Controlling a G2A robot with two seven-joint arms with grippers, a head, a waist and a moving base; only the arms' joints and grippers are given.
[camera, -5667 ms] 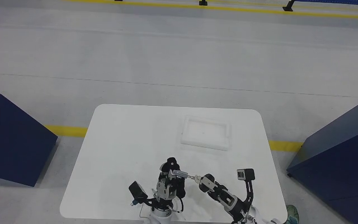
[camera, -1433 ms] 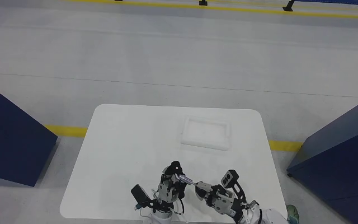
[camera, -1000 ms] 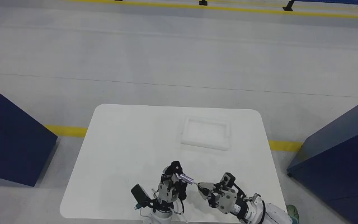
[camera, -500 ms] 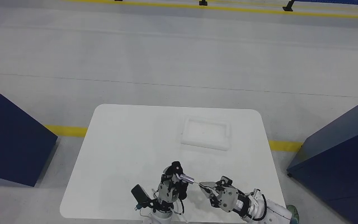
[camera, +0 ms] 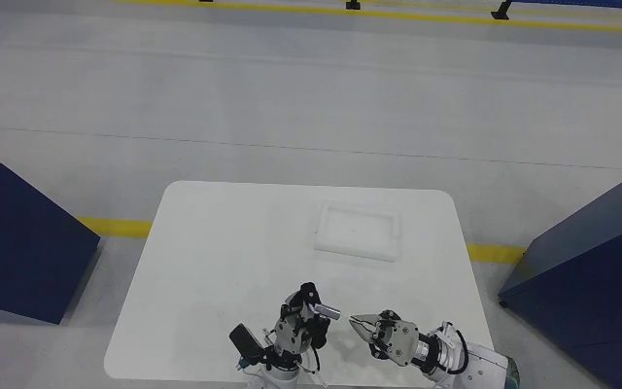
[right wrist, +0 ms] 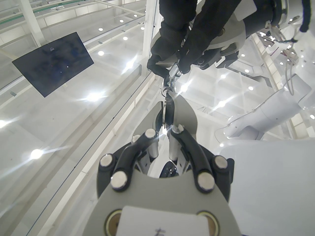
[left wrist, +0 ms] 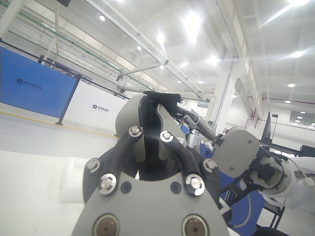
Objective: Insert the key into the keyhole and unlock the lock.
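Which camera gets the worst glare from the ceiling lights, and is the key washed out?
Right wrist view: ceiling lights throw starburst flares, one glinting on the right gripper, yet the key shows. Left wrist view: they bloom and streak. Top view: even light.

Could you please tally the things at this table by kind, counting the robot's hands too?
hands: 2, the left hand and the right hand
lock: 1
key: 1
tray: 1
table: 1
total: 6
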